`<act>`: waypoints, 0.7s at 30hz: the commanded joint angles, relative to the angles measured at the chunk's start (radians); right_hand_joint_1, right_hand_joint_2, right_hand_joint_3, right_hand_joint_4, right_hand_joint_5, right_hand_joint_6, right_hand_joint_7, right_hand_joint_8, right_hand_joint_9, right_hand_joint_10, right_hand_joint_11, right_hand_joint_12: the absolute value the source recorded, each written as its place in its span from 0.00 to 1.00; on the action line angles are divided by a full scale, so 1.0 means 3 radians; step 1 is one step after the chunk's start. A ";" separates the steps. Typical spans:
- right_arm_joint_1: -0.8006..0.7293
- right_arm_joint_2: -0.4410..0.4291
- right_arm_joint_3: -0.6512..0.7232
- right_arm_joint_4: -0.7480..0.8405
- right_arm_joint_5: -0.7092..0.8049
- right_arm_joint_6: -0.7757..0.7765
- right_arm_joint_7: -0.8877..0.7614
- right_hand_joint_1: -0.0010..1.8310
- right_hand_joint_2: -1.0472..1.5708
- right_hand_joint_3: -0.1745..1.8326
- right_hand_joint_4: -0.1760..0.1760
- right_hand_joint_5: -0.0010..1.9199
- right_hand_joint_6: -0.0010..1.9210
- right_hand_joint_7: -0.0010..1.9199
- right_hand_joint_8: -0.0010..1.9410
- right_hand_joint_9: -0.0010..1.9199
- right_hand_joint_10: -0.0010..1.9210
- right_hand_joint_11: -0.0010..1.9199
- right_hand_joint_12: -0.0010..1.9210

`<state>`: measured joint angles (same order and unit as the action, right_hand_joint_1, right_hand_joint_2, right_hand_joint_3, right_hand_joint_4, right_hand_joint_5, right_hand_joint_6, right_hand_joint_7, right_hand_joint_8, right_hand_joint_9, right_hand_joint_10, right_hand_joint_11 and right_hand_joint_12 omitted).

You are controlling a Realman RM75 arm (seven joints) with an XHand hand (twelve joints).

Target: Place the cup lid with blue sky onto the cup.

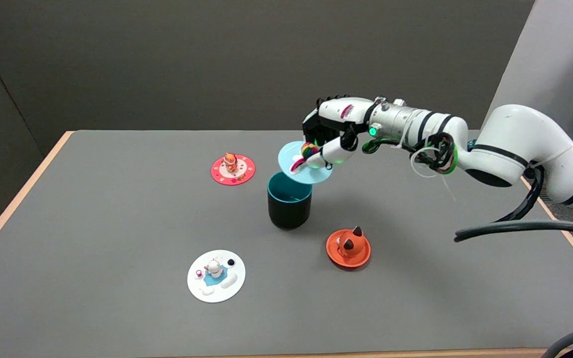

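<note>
On the grey table before a dark wall, the robot hand, reaching leftward, grips the tilted sky-blue lid by its knob above the teal cup.

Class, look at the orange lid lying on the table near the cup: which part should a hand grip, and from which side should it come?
Grip the raised figure at the centre of the orange lid, coming from above. The lid lies flat on the table, so its thin rim probably offers little to pinch, while the figure stands up clear.
</note>
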<state>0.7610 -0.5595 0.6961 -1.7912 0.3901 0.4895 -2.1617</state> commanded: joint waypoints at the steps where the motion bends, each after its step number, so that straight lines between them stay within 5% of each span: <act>1: -0.0095 -0.0138 -0.0006 -0.0251 0.0096 0.0079 0.0023 0.57 0.80 0.22 0.53 0.45 0.62 0.33 0.71 0.29 0.77 0.33 0.65; 21: 0.0230 -0.0292 -0.0434 -0.0178 -0.0052 0.0126 -0.0018 0.57 0.80 0.22 0.49 0.44 0.64 0.32 0.72 0.27 0.78 0.32 0.66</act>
<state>0.7837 -0.6172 0.6413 -1.8510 0.4123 0.5101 -2.1595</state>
